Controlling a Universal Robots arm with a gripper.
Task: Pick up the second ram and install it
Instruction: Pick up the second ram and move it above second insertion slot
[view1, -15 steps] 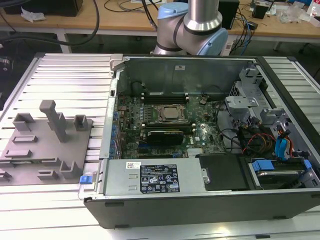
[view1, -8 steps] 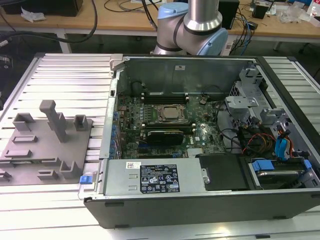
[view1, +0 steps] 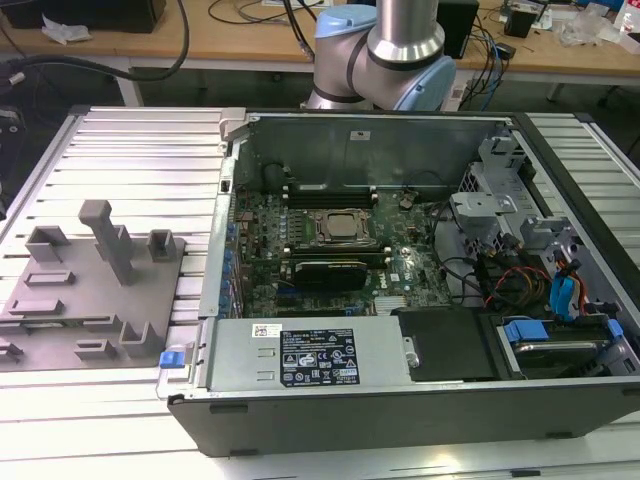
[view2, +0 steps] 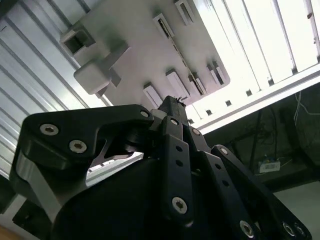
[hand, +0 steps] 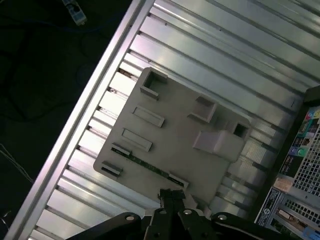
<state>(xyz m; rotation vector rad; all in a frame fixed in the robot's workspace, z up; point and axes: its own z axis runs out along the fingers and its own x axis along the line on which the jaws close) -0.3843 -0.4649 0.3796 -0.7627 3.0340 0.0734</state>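
In the first wrist view the second ram (hand: 146, 163), a thin green stick, lies edge-up in a slot of the grey holder plate (hand: 175, 132), between two small end blocks. My gripper (hand: 172, 196) hangs above the plate's near edge, close to one end of the stick but apart from it. Its black fingers (hand: 165, 202) are pressed together and hold nothing. In the second wrist view the gripper (view2: 173, 102) points at the same plate (view2: 145, 45). The open computer case (view1: 400, 250) shows its motherboard, with the square CPU socket (view1: 345, 228) between long black memory slots (view1: 330, 188).
The holder plate (view1: 70, 300) lies on a ribbed metal table (view1: 140, 160) at the exterior view's left of the case, with upright posts (view1: 105, 240) sticking up from it. The arm's base (view1: 385, 50) stands behind the case. Cables and drive bays (view1: 540, 280) crowd the case's right side.
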